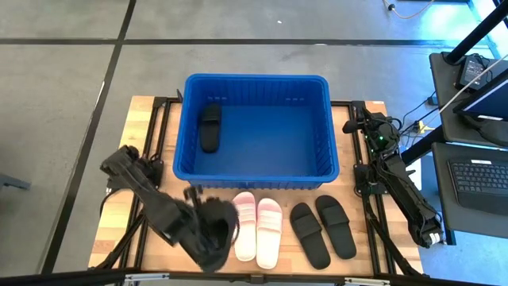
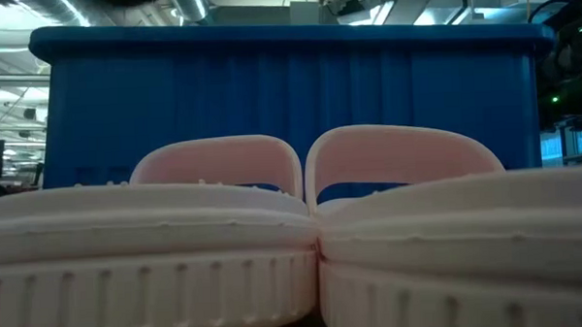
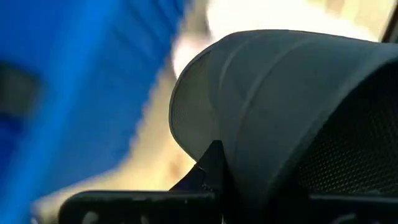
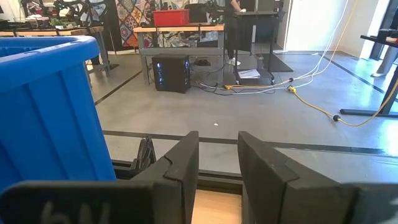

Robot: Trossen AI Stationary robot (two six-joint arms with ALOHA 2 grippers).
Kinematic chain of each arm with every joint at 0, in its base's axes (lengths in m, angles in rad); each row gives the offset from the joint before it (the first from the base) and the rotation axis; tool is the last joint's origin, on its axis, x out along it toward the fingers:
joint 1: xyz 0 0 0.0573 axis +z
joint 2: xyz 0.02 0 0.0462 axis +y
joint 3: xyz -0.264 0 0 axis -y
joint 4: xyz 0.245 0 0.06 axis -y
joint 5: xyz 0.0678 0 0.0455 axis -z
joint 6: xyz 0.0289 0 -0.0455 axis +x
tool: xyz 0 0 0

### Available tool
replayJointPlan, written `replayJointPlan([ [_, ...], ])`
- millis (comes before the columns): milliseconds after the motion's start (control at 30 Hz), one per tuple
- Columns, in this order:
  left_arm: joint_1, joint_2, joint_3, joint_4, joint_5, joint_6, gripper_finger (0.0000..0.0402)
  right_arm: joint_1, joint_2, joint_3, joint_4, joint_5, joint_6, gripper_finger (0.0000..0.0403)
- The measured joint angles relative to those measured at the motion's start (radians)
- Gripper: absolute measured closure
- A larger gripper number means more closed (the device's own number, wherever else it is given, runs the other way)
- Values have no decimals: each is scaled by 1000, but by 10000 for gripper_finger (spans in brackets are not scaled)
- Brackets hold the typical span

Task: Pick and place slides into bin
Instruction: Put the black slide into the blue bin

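The blue bin (image 1: 255,171) stands at the table's middle far side, with one black slide (image 1: 210,127) lying flat on its floor at the left. Two pink-white slides (image 1: 255,229) and two black slides (image 1: 322,230) lie flat side by side on the table near the front edge. The pink pair fills the low view (image 2: 226,234). My left gripper (image 1: 216,232) is at the front left, beside the pink pair, shut on another black slide (image 3: 280,112). My right gripper (image 1: 352,125) waits by the bin's far right corner, open and empty (image 4: 217,168). My left gripper holds the black slide by its wide strap (image 3: 242,130). One finger (image 3: 211,165) shows at the strap's edge; the strap hides the other finger. The arm comes from the table's left. The slide is clear of the table.
The bin's blue wall (image 3: 74,93) is close to the left gripper, and its corner (image 4: 50,99) is beside the right gripper. Bare wood (image 1: 139,119) shows to the left of the bin. A desk with a laptop (image 1: 480,171) stands off the table's right side.
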Motion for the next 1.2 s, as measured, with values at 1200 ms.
replayJointPlan([
  [1200, 961, -21, -357, 610, -339, 1319, 399, 0, 0, 0, 0, 0, 0, 289],
])
